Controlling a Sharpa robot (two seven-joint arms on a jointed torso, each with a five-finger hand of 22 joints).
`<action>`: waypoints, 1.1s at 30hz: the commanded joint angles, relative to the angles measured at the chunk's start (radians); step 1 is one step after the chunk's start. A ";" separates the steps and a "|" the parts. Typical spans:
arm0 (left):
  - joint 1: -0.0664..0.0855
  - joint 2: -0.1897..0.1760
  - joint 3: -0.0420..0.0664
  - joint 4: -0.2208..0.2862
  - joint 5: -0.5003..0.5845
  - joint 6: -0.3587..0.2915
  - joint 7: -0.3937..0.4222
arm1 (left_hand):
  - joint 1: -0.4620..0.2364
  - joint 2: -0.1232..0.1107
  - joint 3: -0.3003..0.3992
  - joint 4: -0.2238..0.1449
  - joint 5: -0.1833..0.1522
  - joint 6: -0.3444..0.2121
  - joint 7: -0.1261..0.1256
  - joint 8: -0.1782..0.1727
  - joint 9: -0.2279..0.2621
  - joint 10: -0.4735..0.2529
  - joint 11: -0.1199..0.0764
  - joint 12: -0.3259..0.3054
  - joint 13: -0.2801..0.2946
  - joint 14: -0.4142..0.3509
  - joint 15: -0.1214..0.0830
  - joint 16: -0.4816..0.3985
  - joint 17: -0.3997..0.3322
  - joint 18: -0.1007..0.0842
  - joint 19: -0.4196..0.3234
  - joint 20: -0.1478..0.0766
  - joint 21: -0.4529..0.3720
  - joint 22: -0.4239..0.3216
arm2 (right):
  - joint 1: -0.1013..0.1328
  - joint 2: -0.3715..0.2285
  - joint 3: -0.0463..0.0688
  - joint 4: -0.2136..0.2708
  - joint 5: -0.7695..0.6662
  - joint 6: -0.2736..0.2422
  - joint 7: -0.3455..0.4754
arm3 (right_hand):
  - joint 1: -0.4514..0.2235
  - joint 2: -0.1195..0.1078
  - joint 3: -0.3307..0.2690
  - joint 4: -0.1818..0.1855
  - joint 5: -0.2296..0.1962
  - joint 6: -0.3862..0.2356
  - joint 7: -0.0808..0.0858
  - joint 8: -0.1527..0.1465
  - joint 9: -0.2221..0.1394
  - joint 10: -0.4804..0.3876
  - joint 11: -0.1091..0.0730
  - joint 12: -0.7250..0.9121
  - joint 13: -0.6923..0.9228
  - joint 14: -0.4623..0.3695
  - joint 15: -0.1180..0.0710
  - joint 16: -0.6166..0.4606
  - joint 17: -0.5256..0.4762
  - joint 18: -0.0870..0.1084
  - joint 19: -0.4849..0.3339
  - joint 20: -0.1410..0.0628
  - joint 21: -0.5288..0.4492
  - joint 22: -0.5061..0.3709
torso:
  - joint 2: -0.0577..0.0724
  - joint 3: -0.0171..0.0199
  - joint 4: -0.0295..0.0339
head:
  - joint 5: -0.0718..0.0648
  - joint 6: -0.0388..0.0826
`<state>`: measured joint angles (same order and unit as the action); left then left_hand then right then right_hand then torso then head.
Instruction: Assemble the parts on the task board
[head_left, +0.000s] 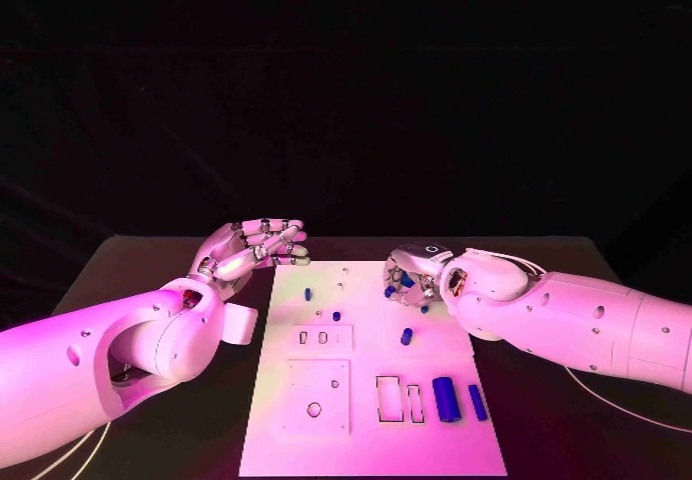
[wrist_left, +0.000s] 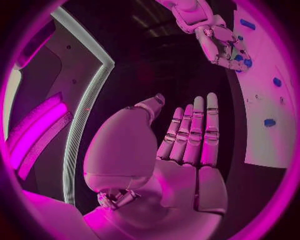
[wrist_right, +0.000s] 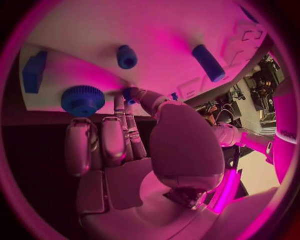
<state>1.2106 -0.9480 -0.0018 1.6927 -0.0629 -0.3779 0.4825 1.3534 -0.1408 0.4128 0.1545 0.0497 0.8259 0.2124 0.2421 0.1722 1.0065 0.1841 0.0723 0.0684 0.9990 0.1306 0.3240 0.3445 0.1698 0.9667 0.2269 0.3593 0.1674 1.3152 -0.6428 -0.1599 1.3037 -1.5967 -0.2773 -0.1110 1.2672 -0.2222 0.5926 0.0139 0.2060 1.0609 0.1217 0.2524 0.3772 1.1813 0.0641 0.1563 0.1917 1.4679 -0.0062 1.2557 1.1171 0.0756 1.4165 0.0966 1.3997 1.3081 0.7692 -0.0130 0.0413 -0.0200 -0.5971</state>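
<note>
- Nearest on the board (head_left: 368, 440), two blue cylinders (head_left: 446, 399) lie side by side, just beside empty rectangular slots (head_left: 389, 397), likely staged for insertion.
- Mid-board, small blue parts (head_left: 407, 336) lie loose, apart from one another.
- Right hand (head_left: 414, 276) works at the board's far right edge; its fingers (wrist_right: 128, 125) pinch a small blue part (wrist_right: 129, 93), judged a pick-up. The part's shape is hard to make out.
- Left hand (head_left: 257, 247) hovers off the board's far left corner, above the bench (head_left: 144, 262), fingers (wrist_left: 194, 130) straight, pressed together, holding nothing; apparently waiting.
</note>
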 joint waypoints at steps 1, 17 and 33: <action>0.003 0.002 0.001 -0.001 0.008 0.020 0.002 | -0.012 0.002 0.007 0.001 0.004 0.001 0.031 -0.002 0.001 0.000 0.002 -0.004 0.001 -0.007 0.000 0.007 0.003 0.008 -0.004 -0.002 0.007 0.002 | -0.002 -0.003 -0.001 0.017 0.023 -0.069 -0.014 | -0.008 0.011 0.008 0.002 0.006 0.010 -0.004 0.011 0.013 0.013 -0.002 0.006 0.003 0.029 -0.009 0.008 0.004 -0.020 0.007 -0.003 0.007 0.016 | 0.000 0.0000 0.0002 | 0.000 0.003; 0.004 0.002 0.001 -0.004 0.010 0.020 -0.002 | -0.006 0.005 0.012 -0.005 0.005 0.000 0.032 -0.003 0.002 -0.001 0.002 -0.004 0.002 -0.013 0.000 0.015 0.012 0.008 -0.009 -0.003 0.014 0.006 | 0.011 0.057 0.006 -0.010 0.043 -0.163 -0.134 | -0.021 0.027 0.012 0.014 0.006 0.012 -0.010 0.026 0.038 0.029 -0.009 0.011 0.009 0.027 -0.014 0.011 -0.001 -0.019 0.003 -0.007 0.004 0.014 | 0.004 0.0011 -0.0012 | 0.000 0.013; 0.007 0.017 0.001 -0.009 0.010 0.025 -0.004 | -0.005 0.006 0.014 -0.007 0.005 0.000 0.032 -0.003 0.002 -0.001 0.002 -0.004 0.002 -0.015 0.000 0.017 0.014 0.008 -0.010 -0.003 0.016 0.007 | 0.012 0.172 0.008 -0.111 0.065 -0.212 -0.159 | -0.021 0.027 0.013 0.013 0.006 0.008 -0.010 0.027 0.044 0.029 -0.009 0.010 0.010 0.026 -0.015 0.012 -0.002 -0.018 -0.001 -0.008 0.001 0.010 | 0.007 -0.0004 0.0042 | 0.005 0.011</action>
<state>1.2154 -0.9336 -0.0018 1.6827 -0.0563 -0.3735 0.4739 1.3534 -0.1408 0.4197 0.1476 0.0497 0.8259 0.2124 0.2420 0.1729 1.0064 0.1841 0.0724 0.0683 0.9914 0.1307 0.3374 0.3577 0.1696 0.9628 0.2231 0.3714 0.1732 1.3271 -0.4750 -0.1525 1.1990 -1.5360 -0.4650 -0.2563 1.2425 -0.2020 0.6043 0.0259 0.2091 1.0685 0.1133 0.2773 0.4063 1.2067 0.0543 0.1644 0.2004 1.4683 -0.0130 1.2649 1.1166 0.0612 1.4200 0.0931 1.4038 1.3078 0.7752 -0.0128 0.0439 -0.0159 -0.5838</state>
